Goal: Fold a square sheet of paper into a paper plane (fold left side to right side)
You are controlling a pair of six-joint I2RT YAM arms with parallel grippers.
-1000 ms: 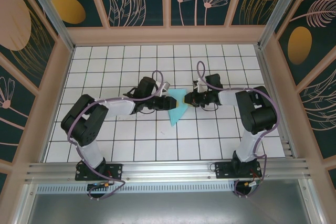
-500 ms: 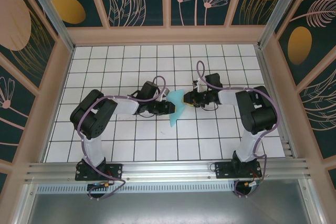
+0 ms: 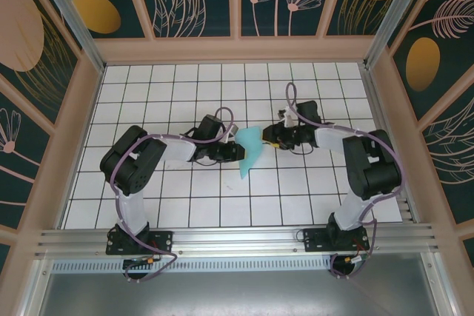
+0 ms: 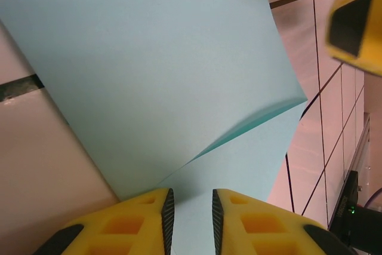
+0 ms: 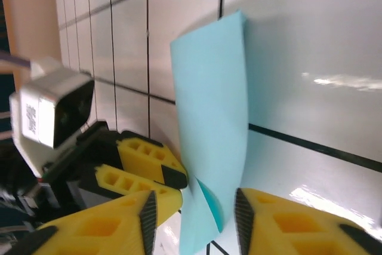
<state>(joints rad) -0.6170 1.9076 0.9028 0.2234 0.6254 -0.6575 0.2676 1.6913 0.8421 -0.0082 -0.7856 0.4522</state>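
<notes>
Jaws, left: the left gripper (image 4: 191, 216) is being held nearly closed on the near edge of the paper (image 3: 250, 151), the yellow pads (image 4: 164, 213) still a little apart and pinching nothing.
Jaws, right: the right gripper (image 5: 192, 216) is being closed, the paper's edge standing between the pads (image 5: 149, 216) without being pressed; no grip has been made yet.
Paper: it is lying mid-counter (image 3: 296, 183) between the two grippers, partly folded, one flap being lifted and curved over the lower layer.
Reason for hold: both sides are being left unpinched, probably for re-gripping or pressing.
Risk: the thin sheet is likely to buckle if pulled.
</notes>
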